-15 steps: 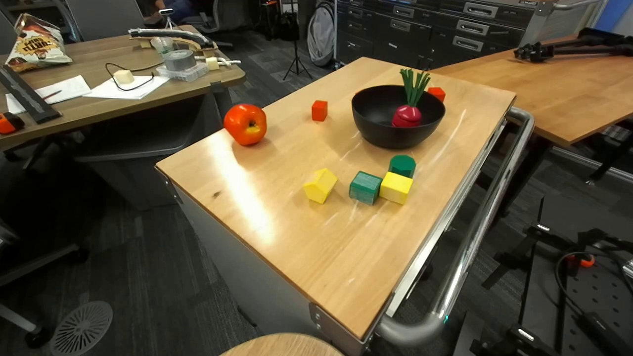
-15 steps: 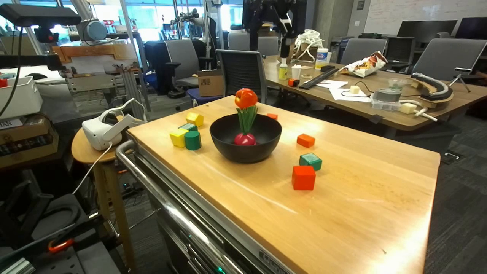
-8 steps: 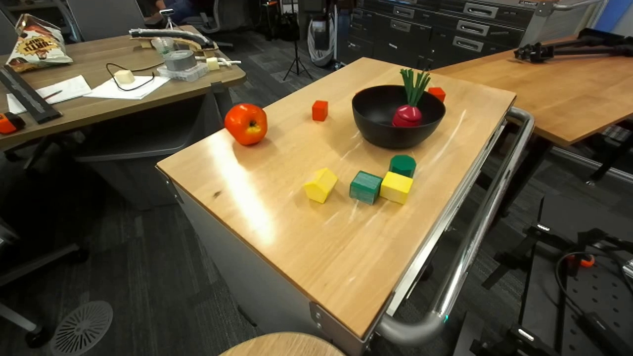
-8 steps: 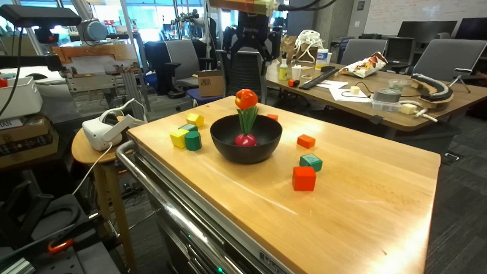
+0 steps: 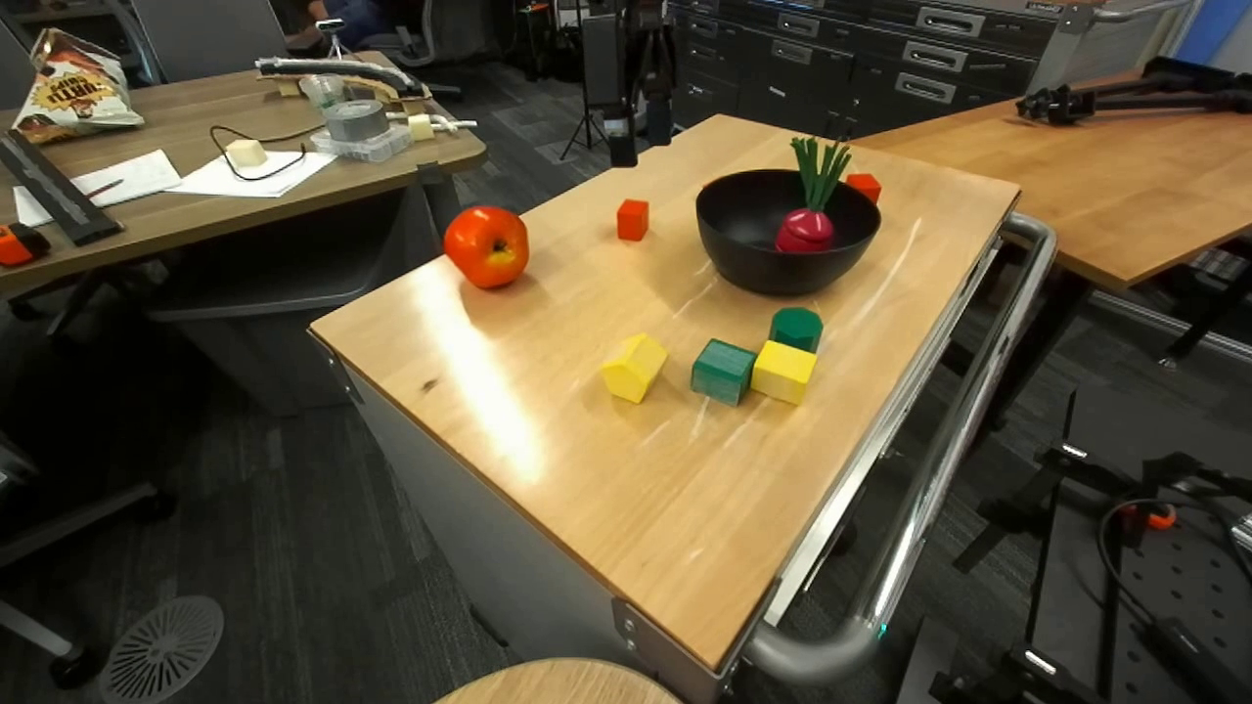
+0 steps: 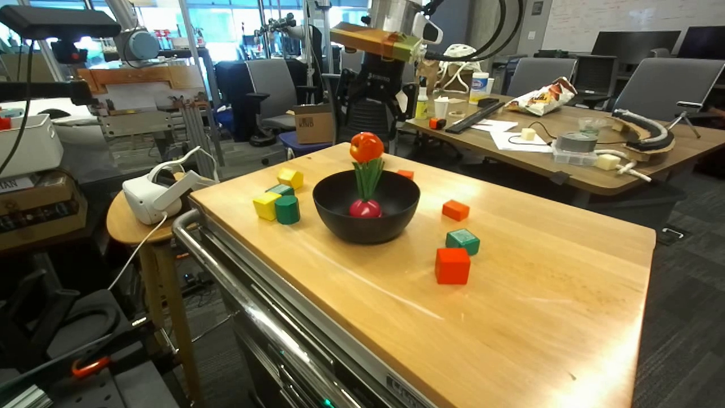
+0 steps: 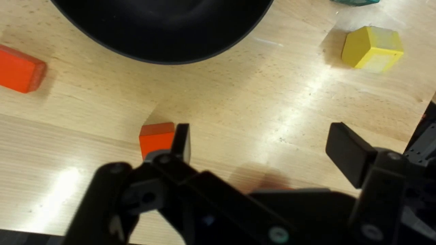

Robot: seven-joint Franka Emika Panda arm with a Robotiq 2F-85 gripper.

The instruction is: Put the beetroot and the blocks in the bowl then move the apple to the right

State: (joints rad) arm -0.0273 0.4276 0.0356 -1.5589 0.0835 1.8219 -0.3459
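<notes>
Note gripper (image 7: pixel 260 143) spread, presumably to admit a red block (image 5: pixel 633 220). Find beetroot (image 5: pixel 805 233) inside bowl (image 5: pixel 782 273), as tasked; in an exterior view, find apple (image 5: pixel 489 246) at left, probably reserved for last.

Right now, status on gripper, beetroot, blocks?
Gripper open, empty. Beetroot inside bowl; visible blocks all outside. Possible snag: red block partly hidden behind gripper, wrist view.
</notes>
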